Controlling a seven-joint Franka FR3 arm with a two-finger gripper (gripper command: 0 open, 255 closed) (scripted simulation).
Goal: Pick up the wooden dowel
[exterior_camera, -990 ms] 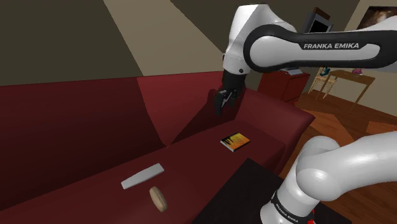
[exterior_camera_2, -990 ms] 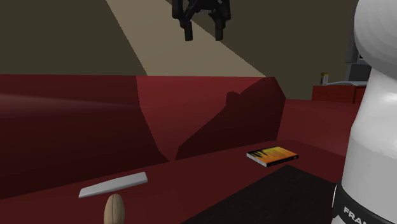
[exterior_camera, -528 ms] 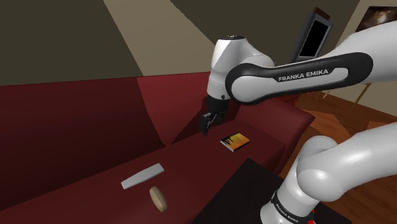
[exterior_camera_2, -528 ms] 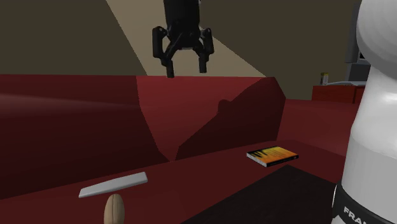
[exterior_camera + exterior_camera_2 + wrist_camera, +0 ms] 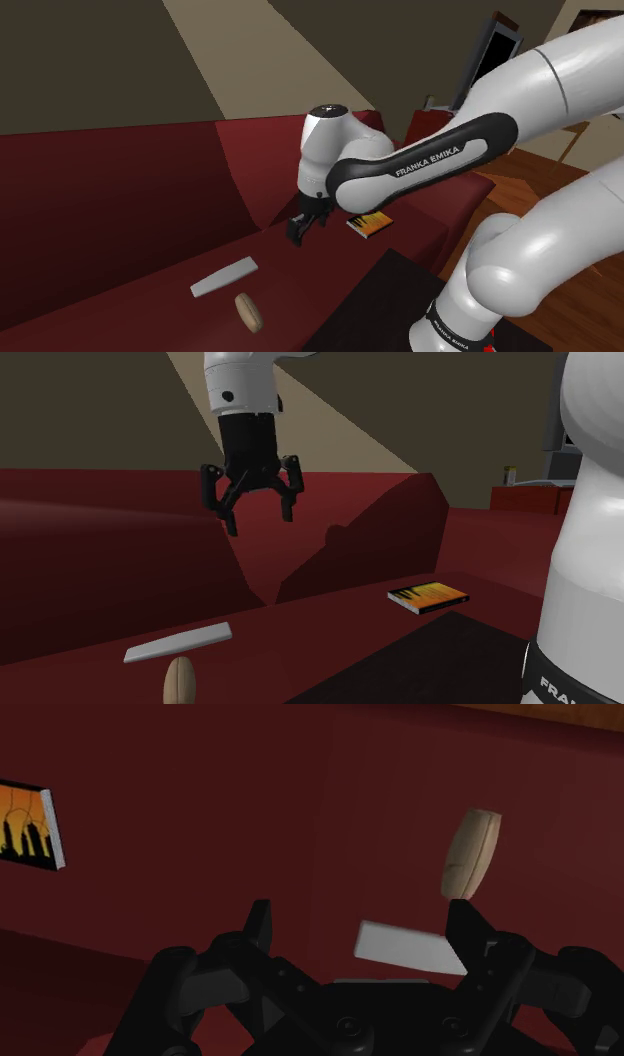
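**While Hanging Open, Empty**

Shoulder: hovering the gripper [image 5: 298, 228] well off the wooden dowel [image 5: 248, 312] on the sofa seat [image 5: 310, 268]. Second exterior: holding fingers [image 5: 229, 520] spread. Wrist: sighting the dowel [image 5: 471, 855] beyond one fingertip [image 5: 466, 924]; likely light, stiff, rollable; best pinching mid-length.

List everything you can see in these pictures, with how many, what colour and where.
dowel: one, tan, lying on the sofa seat near the flat slab
flat slab: one, grey, on the seat between the dowel and the backrest
book: one, orange and black cover, on the seat toward the shoulder view's right
sofa: one, dark red, under all three things
stand: one, black, at the shoulder view's lower right
arm: one, white with dark joints, reaching over the seat
claw: one, black, open, in the air above the seat, holding nothing
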